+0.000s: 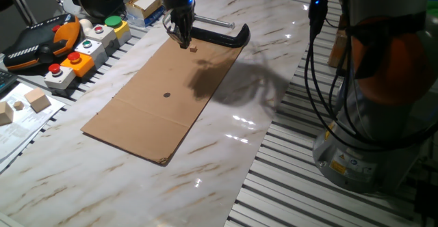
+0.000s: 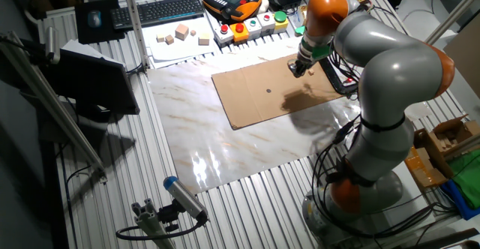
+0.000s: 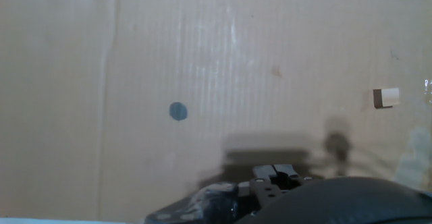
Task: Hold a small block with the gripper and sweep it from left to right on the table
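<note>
The tool point(image 1: 184, 43) is seen at the far end of the cardboard sheet point(image 1: 157, 97), pointed down with its tips well above the sheet. The fingers are seen drawn close together, pinched narrow, and nothing is seen held between them. The small block point(image 1: 194, 48) is seen lying on the cardboard just to the right of the tool tips, apart from them; the fingers are too high to brush it. In the hand view the small block point(image 3: 386, 98) is caught at the right edge of the picture, resting free on the cardboard, with a dark round dot point(image 3: 178, 111) printed well to its left. The cardboard is laid flat on the table point(image 1: 226, 152), running from the near left to the far right. A black C-clamp point(image 1: 219, 34) is seen lying just beyond the sheet's far edge, close to the tool. Push-button boxes point(image 1: 89, 46) are lined up along the table's left edge, and pale wooden blocks point(image 1: 34, 102) are set on paper further along that side. From the other fixed view, the orange-and-grey arm point(image 2: 375, 61) is seen bent over the table.
</note>
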You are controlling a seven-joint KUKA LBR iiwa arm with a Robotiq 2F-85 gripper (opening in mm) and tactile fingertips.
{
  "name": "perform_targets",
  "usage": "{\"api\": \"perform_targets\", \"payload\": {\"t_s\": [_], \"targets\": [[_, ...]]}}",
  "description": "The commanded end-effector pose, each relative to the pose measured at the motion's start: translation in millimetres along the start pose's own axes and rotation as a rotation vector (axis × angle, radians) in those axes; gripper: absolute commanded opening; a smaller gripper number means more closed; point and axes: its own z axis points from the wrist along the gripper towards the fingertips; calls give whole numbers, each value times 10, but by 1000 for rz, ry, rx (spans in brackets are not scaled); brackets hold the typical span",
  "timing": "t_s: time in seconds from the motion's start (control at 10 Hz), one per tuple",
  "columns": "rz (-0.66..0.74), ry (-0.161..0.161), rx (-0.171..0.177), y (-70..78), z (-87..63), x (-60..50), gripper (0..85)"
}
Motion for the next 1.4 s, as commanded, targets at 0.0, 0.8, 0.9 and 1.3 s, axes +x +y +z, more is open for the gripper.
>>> {"api": "perform_targets", "payload": {"t_s": [0.0, 0.8, 0.9, 1.3], "targets": [[6, 0, 3, -35, 40, -5, 7], [36, -3, 5, -315, 341, -17, 7], [36, -12, 5, -341, 386, -19, 7], [47, -18, 30, -372, 528, -36, 7]]}}
